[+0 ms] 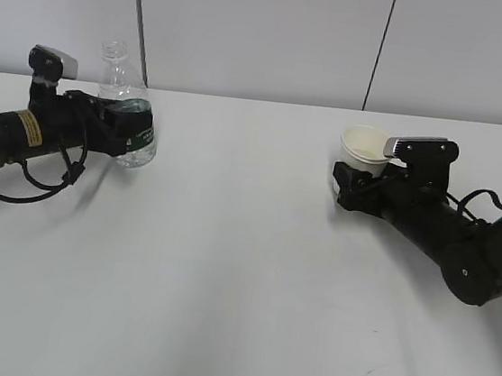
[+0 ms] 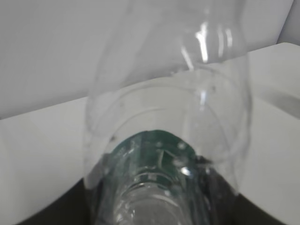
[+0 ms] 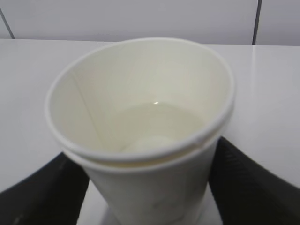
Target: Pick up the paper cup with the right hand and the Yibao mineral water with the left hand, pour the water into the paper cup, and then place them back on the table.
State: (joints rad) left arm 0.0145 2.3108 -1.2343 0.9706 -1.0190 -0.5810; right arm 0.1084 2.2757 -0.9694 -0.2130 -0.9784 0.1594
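Note:
The Yibao mineral water (image 1: 126, 106), a clear capless bottle with a dark green label, stands upright at the far left of the table (image 1: 224, 267). My left gripper (image 1: 135, 135) is shut on its label band. In the left wrist view the bottle (image 2: 168, 108) fills the frame, with the left gripper (image 2: 159, 206) dark on both sides of it. The paper cup (image 1: 362, 148) sits at the right between the jaws of my right gripper (image 1: 356, 176). In the right wrist view the cup (image 3: 140, 117) holds a little liquid, and both black fingers (image 3: 40, 194) of the right gripper (image 3: 147, 187) press its walls. The cup's base is hidden.
A white wall with dark vertical seams (image 1: 140, 12) runs just behind the table's far edge. A small dark scuff (image 1: 366, 374) marks the tabletop at the front right. Loose black cables (image 1: 53, 175) hang by the left arm.

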